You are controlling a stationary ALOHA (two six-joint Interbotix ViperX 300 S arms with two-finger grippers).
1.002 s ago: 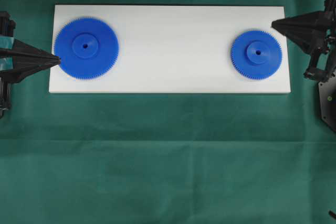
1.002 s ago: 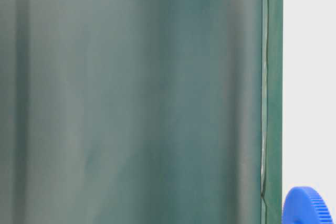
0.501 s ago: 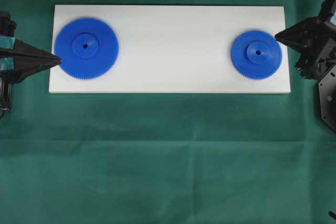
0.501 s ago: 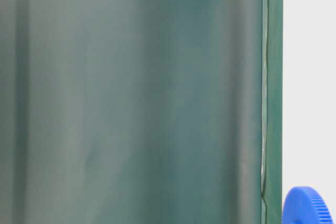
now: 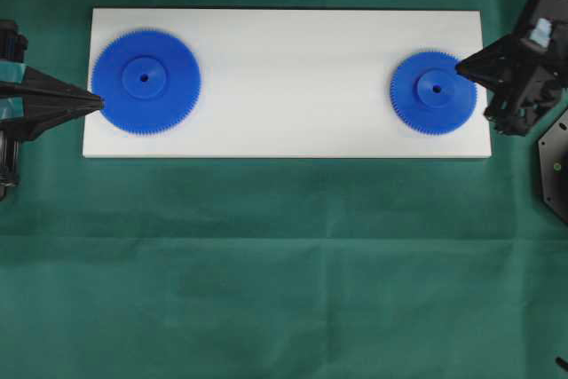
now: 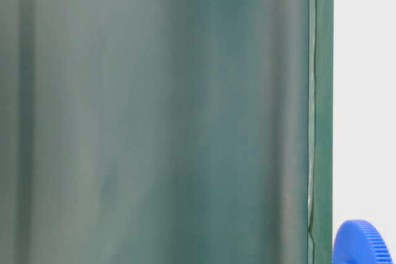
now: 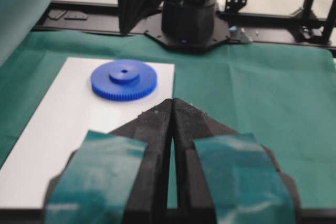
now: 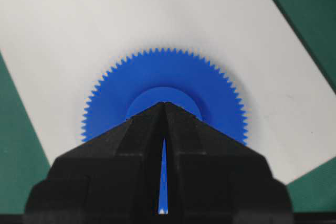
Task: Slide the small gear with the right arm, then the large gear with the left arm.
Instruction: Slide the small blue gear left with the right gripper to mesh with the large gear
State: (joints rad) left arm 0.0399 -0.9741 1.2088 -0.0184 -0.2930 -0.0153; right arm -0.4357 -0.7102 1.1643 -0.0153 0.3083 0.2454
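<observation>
Overhead: white board [image 5: 284, 86] on green-clothed counter [image 5: 284, 264], both gears flat on it, well apart. Small gear [image 5: 434, 92] sits at board's 3 o'clock end; large gear [image 5: 145, 81] at the 9 o'clock end. Right arm's gripper [image 5: 460, 66] comes in from 3 o'clock, tip over the small gear's inner face at approx its 2 o'clock; contact can't be judged. Right wrist cam: fingers [image 8: 136, 140] clenched, tips meeting, just a thin slit behind, nothing between them, tip over the gear's hub. Left gripper [image 5: 98, 101] hangs well above the counter, in line with large gear's 8 o'clock edge from overhead; teal-taped fingers [image 7: 152, 140] pressed together, empty, per left wrist cam.
</observation>
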